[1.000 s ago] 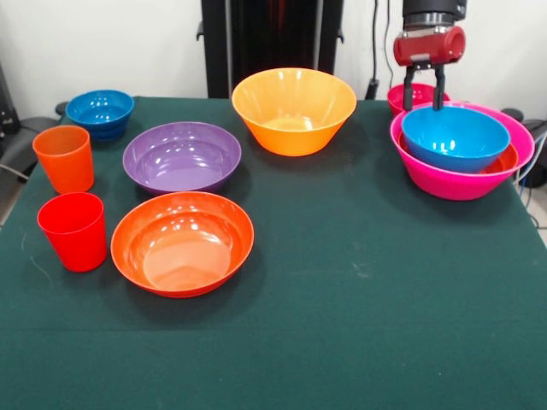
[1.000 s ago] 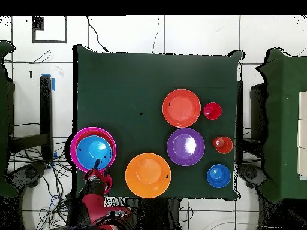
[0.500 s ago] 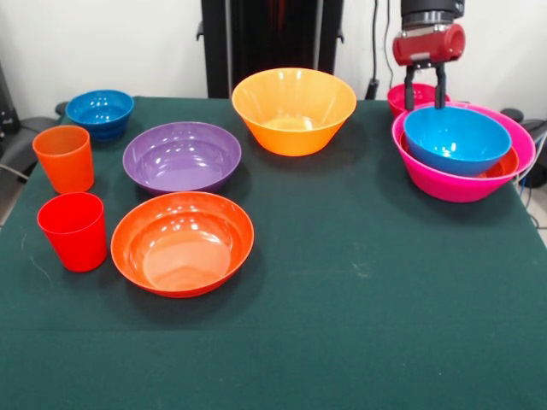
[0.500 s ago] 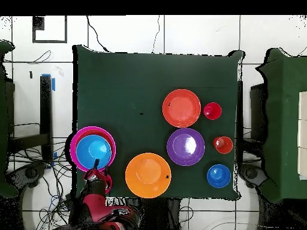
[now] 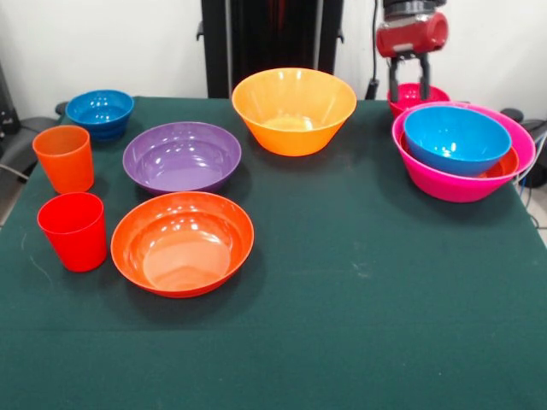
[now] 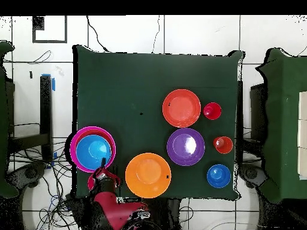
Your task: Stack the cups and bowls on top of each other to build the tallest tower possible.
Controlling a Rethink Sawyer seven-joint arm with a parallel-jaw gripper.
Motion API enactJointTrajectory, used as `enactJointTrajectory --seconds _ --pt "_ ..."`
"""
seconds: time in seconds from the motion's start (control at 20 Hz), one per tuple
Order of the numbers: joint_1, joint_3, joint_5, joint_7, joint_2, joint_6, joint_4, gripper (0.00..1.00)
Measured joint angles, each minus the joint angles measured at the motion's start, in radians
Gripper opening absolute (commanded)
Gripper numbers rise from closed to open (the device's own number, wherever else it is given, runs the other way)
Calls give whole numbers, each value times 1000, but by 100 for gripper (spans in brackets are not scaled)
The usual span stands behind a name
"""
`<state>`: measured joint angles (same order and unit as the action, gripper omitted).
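The tower (image 5: pixel 462 175) is sitting at the upper right of the front view, close to the table's (image 5: pixel 359 325) right edge: a large pink bowl standing upright, mouth up, with a blue bowl (image 5: pixel 456 138) nested inside. The gripper (image 5: pixel 408 85) is hanging at the top edge, empty, fingers fully open, above the small pink-red bowl (image 5: pixel 416 96). Bare green cloth is lying open across the whole lower quarter and centre right.
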<state>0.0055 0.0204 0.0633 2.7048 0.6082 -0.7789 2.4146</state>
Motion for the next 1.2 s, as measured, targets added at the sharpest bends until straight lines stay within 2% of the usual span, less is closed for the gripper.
enactJointTrajectory --seconds 0.35,0.4,0.5,0.6,0.85,1.2 --pt "-188 -31 191 0 168 244 0 100" --pt "-238 -33 245 0 215 311 1 100" --pt "-255 -34 266 0 232 334 1 100" --pt "-302 -38 333 0 275 389 1 100" --pt "-350 -60 446 0 305 414 -4 100" --pt "-356 -78 483 0 295 414 -22 100"
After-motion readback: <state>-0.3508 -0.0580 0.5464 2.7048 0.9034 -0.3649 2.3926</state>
